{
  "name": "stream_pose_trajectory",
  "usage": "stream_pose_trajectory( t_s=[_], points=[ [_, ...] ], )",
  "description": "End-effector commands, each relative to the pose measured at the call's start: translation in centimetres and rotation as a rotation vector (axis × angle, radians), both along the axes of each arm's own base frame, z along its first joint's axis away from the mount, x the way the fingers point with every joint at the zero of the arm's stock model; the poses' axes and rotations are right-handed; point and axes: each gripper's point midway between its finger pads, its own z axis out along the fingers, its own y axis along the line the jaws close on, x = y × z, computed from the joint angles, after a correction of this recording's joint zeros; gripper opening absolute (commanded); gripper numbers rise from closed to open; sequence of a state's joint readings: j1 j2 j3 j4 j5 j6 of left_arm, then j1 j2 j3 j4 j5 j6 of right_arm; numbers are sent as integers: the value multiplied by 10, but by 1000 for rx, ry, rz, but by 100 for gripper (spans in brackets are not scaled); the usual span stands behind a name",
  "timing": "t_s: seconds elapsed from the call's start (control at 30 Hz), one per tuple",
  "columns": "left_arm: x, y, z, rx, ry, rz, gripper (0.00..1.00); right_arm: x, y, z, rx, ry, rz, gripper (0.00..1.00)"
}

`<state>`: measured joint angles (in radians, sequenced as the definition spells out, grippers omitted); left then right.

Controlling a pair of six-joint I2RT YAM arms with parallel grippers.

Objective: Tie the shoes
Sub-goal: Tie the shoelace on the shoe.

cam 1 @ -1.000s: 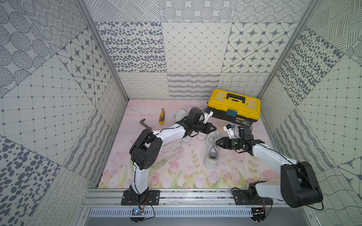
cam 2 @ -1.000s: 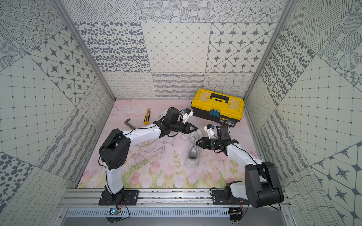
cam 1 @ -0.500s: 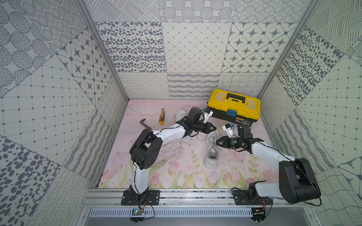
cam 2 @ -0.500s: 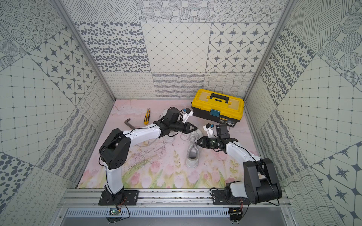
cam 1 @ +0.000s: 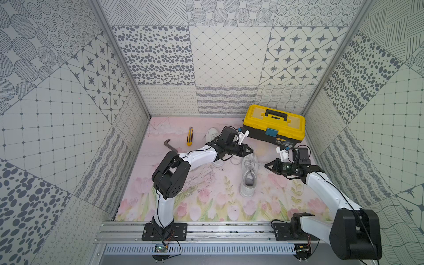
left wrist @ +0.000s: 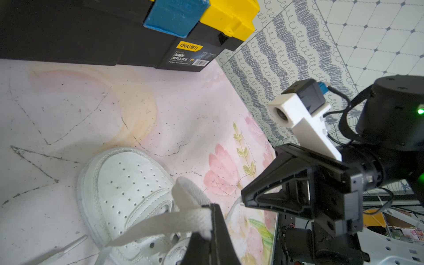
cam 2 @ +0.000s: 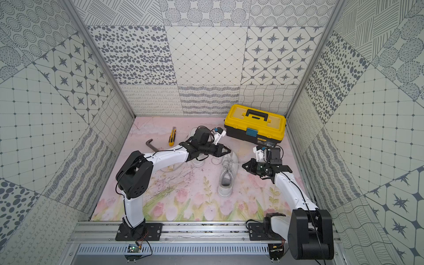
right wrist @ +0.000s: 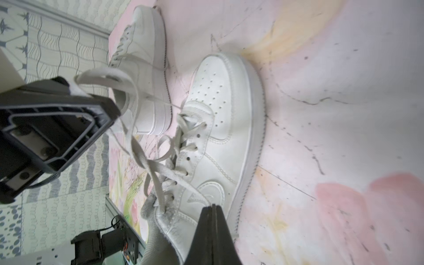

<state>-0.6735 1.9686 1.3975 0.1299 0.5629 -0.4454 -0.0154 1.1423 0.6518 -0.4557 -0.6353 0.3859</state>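
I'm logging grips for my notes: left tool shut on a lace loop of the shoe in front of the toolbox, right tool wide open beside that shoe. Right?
Not quite. The right tool is shut, not wide open: the right wrist view shows its jaws pressed together beside the shoe, seemingly on a lace end. The left tool is shut on a lace loop.

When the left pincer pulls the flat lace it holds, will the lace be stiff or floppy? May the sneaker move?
Probably floppy: the lace bends in a loose loop at the left pincer. Its woven flat surface looks grippy, so slipping out seems unlikely. The sneaker stands free on the mat, so a hard pull may drag it.
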Motion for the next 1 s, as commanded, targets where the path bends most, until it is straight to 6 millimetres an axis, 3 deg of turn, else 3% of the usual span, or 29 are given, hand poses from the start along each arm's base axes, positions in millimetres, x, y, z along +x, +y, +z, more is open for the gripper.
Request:
stream_pose_trajectory(
  t_s=[0.0,0.23,0.3,0.47,0.57,0.73,0.87,0.97],
  points=[
    [-1,2,8,-15,-43,-13,0,-8,-25,-11,-54,53,-114,0],
    [-23,4,-8,4,0,-41,0,-6,-89,7,-165,6,-387,0],
    [-30,4,-10,9,2,-53,8,-6,-106,15,-194,-20,-455,0],
    [-45,0,-4,86,-36,-103,39,-5,-132,23,-254,-40,-549,0],
    [-53,10,-1,197,-71,-110,48,-2,-147,32,-309,-64,-596,0],
    [-59,41,14,332,-137,-72,57,4,-156,47,-363,-102,-601,0],
    [-59,71,4,500,-156,-37,62,6,-158,48,-376,-101,-592,0],
    [-62,81,-4,574,-152,-67,63,5,-159,44,-387,-89,-591,0]
  ],
)
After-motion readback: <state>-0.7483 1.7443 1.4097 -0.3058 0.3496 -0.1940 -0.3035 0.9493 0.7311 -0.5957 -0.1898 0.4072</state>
